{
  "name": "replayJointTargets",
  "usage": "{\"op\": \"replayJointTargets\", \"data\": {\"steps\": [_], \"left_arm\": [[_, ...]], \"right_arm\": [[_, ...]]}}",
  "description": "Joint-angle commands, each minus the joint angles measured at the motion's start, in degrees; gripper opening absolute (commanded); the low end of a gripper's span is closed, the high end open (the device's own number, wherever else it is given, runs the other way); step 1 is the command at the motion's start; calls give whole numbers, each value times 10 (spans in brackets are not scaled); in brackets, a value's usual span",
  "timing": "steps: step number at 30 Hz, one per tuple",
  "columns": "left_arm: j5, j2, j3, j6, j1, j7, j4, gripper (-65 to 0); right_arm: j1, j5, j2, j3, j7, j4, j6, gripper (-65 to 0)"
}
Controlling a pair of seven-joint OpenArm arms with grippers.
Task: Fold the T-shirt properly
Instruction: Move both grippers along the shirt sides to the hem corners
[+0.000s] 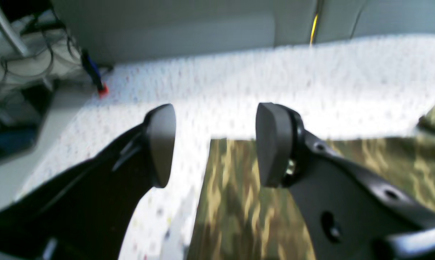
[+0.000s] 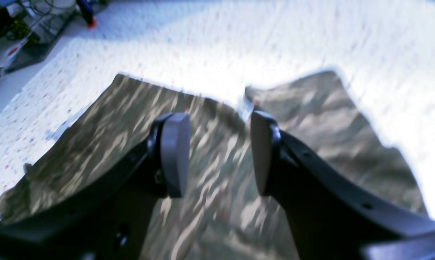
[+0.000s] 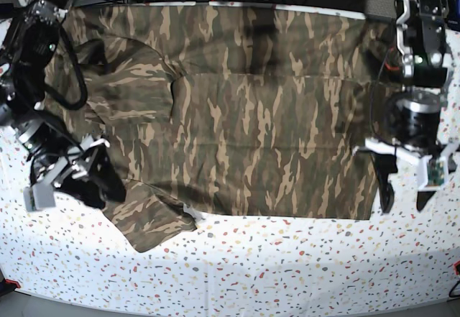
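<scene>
My two sets of jaws, left (image 1: 215, 146) and right (image 2: 219, 155), both stand about half open with nothing between them, poised over the cloth. Beneath me the T-shirt (image 3: 251, 130) lies spread over the speckled worktop (image 3: 251, 274), its long near edge in the base view running roughly along the worktop's edge at the bottom of that view, with a bare strip between. On my right side a flap (image 3: 147, 223) sticks out past that long edge toward the same worktop edge, and a raised, rumpled fold lies further in; my left side looks flatter. What worries me most is that flap: if I fold with it splayed like this, it will probably leave a lump or a corner poking out of the bundle. Closing too high would catch only air, while pinching too deep could gather several layers and drag the whole shirt askew. Should my two sides lift unevenly, the fold would likely skew, and the slack middle could bunch. Pressing my tips down hard might scrape the worktop or push the hem into wrinkles. Counting up: one T-shirt, one outlying flap, one worktop, two sets of jaws, both without cloth in them.
</scene>
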Motion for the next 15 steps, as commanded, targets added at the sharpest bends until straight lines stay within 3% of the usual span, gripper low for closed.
{"op": "replayJointTargets", "data": {"steps": [1, 8, 15], "left_arm": [[1, -4, -3, 2, -24, -6, 6, -309], [-28, -4, -2, 1, -151, -2, -66, -309], [-50, -4, 7, -47, -314, -10, -235, -309]], "right_arm": [[18, -2, 8, 3, 15, 10, 3, -383], [62, -21, 8, 3, 9, 10, 3, -383], [65, -21, 8, 3, 9, 10, 3, -383]]}}
